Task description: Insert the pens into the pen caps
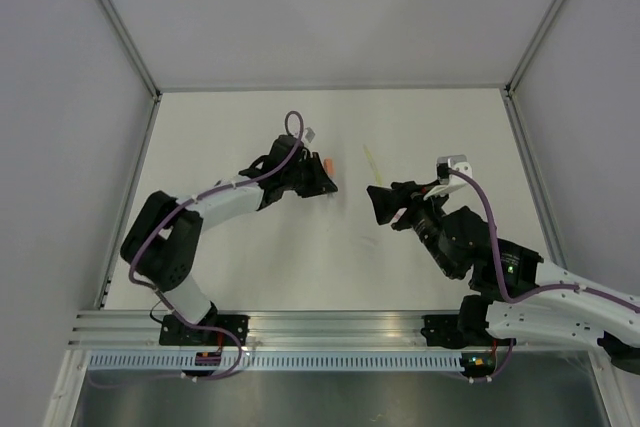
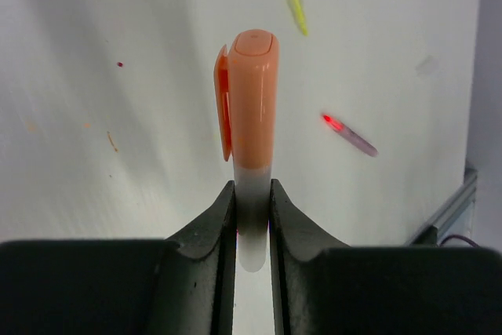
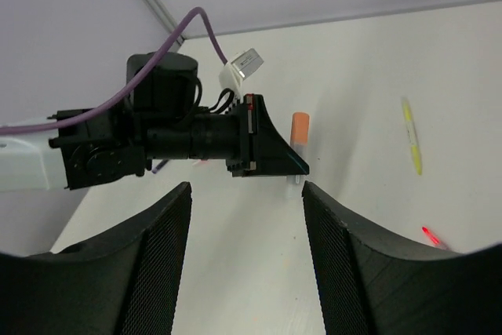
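- Top view: the left gripper (image 1: 328,187) is hovering over the middle of the counter (image 1: 250,267), pointing toward the right edge. An orange cap (image 1: 330,164) is sticking out at its tip, toward the far edge.
- Top view: the right gripper (image 1: 375,202) is facing it from the right, just beside it and not touching. A pale yellow pen (image 1: 372,162) is lying loose on the counter between the two grippers and the far edge.
- Left wrist view: the jaws are clamping tight on a whitish-grey pen (image 2: 252,225), held upright between the pads. The orange cap is sitting over the pen's upper end, clip to the left, well clear of the fingers.
- Left wrist view: the yellow pen is showing beyond the cap, toward the far edge. A greyish pen (image 2: 351,136) with a red tip is lying slantwise toward the right edge. Both are lying flat on the counter, apart from each other.
- Right wrist view: the right jaws are standing wide apart with nothing between them, framing the left gripper and its capped pen. The yellow pen and the red tip are lying off to the right.
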Tool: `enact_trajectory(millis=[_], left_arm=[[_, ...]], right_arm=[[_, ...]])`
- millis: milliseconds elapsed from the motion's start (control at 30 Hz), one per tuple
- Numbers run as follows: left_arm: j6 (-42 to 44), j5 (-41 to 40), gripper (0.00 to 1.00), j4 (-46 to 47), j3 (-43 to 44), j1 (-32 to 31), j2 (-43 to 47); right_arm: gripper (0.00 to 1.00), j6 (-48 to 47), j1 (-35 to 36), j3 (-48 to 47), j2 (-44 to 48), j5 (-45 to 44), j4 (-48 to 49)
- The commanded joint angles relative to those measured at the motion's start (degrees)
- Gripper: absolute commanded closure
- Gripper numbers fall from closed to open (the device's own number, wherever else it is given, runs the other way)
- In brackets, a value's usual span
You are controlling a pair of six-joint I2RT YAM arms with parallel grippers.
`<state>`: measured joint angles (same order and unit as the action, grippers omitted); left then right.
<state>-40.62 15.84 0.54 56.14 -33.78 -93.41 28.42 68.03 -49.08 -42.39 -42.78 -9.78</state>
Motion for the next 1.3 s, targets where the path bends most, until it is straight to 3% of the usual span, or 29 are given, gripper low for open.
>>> enact_trajectory(millis=[0, 267, 500, 567, 700, 767, 867, 967, 1000, 1100, 1267], left_arm=[[-1.9, -6.2, 0.98, -3.4, 5.5, 0.2, -6.7], [-3.0, -9.0, 0.96, -6.1, 9.5, 0.2, -16.0], [-2.4, -9.9, 0.63, -7.7, 8.4, 0.2, -15.8], [-2.4, -9.9, 0.59, -7.9, 7.2, 0.2, -14.4], [-1.5, -9.1, 0.34, -8.4, 4.8, 0.3, -9.6], [-0.9, -8.8, 0.26, -9.1, 3.3, 0.2, -5.2], [0.7, -8.3, 0.17, -11.6, 1.6, 0.2, 0.0], [3.1, -6.9, 0.0, -13.6, -0.8, 0.2, 8.0], [3.4, -5.4, 0.0, -13.6, -1.7, 0.3, 12.1], [4.2, -1.3, 0.0, -11.6, -6.6, 0.2, 18.2], [6.5, 2.2, 0.0, -5.2, -15.9, 0.1, 28.1]], right_arm=[[0.35, -1.3, 0.0, -2.0, -0.2, -1.6, -3.3], [0.34, -3.1, 0.0, -1.9, -0.6, -2.2, -3.5], [0.34, -4.5, -0.2, -1.8, -0.8, -2.0, -3.1], [0.34, -5.3, -0.1, -1.3, -0.8, -1.3, -2.4], [0.34, -8.6, -1.0, -1.9, -3.4, 0.4, -2.5], [0.35, -9.2, -2.2, -3.7, -6.7, 1.9, -3.8], [0.35, -9.8, -8.0, -7.9, -12.7, 6.0, -9.0], [0.35, -10.5, -17.9, -11.3, -19.5, 16.9, -15.4], [0.34, -10.7, -22.7, -11.7, -21.1, 21.6, -16.3], [0.34, -11.8, -29.2, -13.7, -28.1, 23.9, -20.3], [0.33, -15.3, -36.3, -15.8, -37.1, 32.2, -24.3]])
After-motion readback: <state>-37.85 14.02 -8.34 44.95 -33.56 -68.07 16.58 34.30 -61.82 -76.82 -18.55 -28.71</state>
